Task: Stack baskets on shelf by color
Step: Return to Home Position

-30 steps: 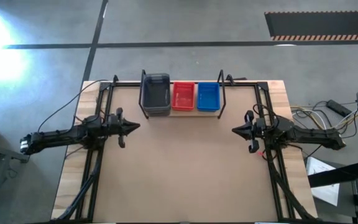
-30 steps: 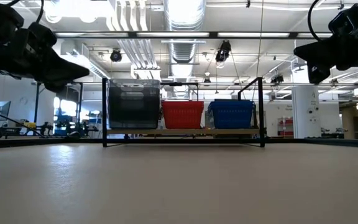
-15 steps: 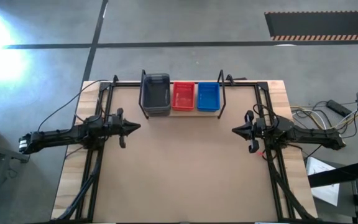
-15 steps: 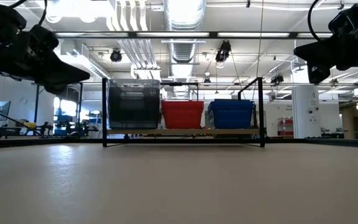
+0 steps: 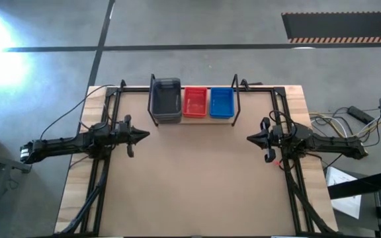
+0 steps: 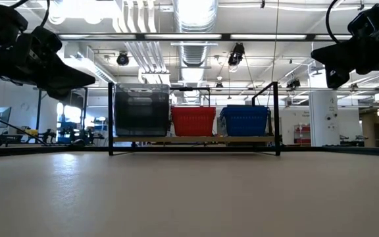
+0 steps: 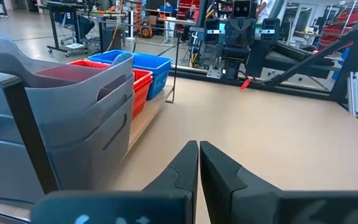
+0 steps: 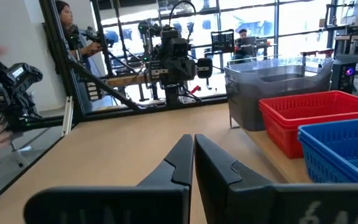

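On the shelf [image 5: 227, 119] at the table's far edge stand a tall stack of dark grey baskets [image 5: 165, 99], a red stack [image 5: 195, 102] and a blue stack [image 5: 221, 102], left to right; the low view shows the same grey baskets [image 6: 141, 109], red baskets [image 6: 193, 121] and blue baskets [image 6: 245, 121]. My left gripper [image 5: 147, 135] hovers shut above the table's left side, pointing right. My right gripper [image 5: 249, 139] hovers shut above the right side, pointing left. Both are well short of the shelf and hold nothing.
The shelf's black wire end loops [image 6: 110, 117] rise at both ends. Black frame rails [image 5: 104, 172] run along the table's left and right sides under the arms. A broad stretch of bare tabletop [image 5: 197, 185] lies between the grippers and toward the near edge. People show in the room behind.
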